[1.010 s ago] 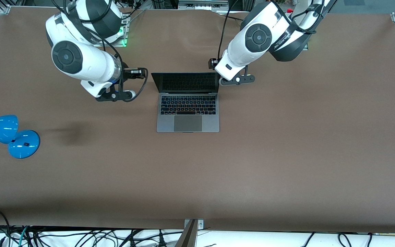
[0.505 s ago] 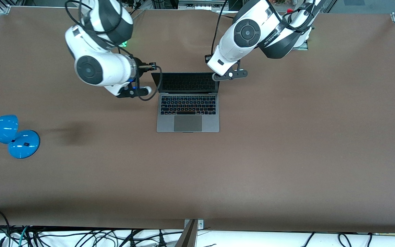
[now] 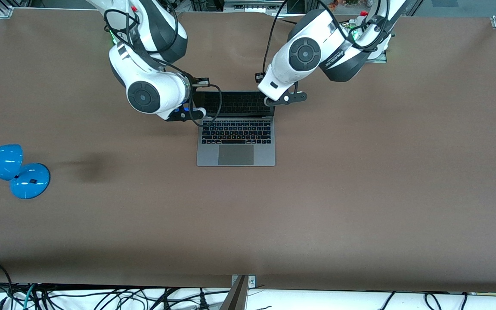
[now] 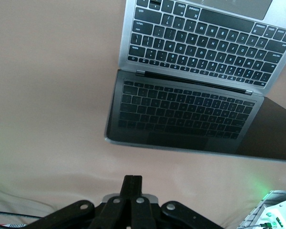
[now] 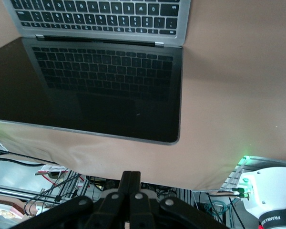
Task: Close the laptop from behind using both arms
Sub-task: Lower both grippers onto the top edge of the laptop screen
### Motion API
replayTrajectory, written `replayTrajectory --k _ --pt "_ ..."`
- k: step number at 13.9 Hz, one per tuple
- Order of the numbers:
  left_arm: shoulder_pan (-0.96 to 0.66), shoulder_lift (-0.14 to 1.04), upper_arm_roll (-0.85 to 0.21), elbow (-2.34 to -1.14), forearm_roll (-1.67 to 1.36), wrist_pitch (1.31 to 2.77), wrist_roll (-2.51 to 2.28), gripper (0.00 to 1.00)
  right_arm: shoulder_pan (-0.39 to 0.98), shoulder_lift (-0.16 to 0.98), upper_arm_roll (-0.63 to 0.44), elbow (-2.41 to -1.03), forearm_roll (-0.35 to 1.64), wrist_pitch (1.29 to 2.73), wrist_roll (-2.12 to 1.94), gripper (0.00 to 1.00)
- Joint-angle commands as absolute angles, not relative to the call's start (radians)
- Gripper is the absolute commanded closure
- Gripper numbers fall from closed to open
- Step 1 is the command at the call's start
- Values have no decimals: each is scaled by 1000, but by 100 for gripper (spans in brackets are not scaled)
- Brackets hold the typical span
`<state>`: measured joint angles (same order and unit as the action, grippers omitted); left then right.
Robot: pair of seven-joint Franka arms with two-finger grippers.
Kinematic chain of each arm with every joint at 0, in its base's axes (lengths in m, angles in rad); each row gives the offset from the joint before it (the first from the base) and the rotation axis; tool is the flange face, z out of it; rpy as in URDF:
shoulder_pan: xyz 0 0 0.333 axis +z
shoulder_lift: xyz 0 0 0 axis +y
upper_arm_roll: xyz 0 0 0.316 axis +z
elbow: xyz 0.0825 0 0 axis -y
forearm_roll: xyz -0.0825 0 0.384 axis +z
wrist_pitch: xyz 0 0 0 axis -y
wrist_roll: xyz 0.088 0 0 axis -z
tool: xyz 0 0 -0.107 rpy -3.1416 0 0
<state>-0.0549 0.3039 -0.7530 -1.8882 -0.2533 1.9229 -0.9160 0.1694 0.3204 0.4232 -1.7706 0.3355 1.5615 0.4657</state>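
Observation:
The grey laptop (image 3: 236, 148) lies open in the middle of the brown table, its dark screen (image 3: 235, 103) raised and facing the front camera. My right gripper (image 5: 130, 180) is shut and empty, up by the top edge of the screen (image 5: 100, 86) at the corner toward the right arm's end, apart from it. My left gripper (image 4: 132, 183) is shut and empty, up by the top edge of the screen (image 4: 181, 114) at the corner toward the left arm's end, apart from it. In the front view both wrists only partly hide their fingers.
A blue desk lamp (image 3: 11, 168) stands near the table's edge at the right arm's end, nearer to the front camera than the laptop. Cables hang along the front edge. Bare brown table (image 3: 360, 172) surrounds the laptop.
Both arms have swung in toward the laptop's raised screen, the right arm by much more. The laptop has not moved and its lid stands as before.

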Motion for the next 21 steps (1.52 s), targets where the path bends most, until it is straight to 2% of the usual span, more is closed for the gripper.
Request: replayTrajectory --k 1,7,12,17,21 --pt "-60 319 -755 -1910 -229 1974 -928 100 167 319 428 -1799 357 1546 476 96" --pt "-49 388 -744 -1893 -154 2025 -927 100 184 341 428 -1830 407 1526 474 96" --pt "-46 439 -727 -1830 -149 2026 -913 100 189 356 422 -1835 402 1568 463 96" --pt "-48 462 -724 -1818 -114 2026 -913 100 186 353 387 -1825 390 1690 462 96" --pt "-48 486 -723 -1804 -114 2046 -911 100 184 353 364 -1810 391 1733 445 96"
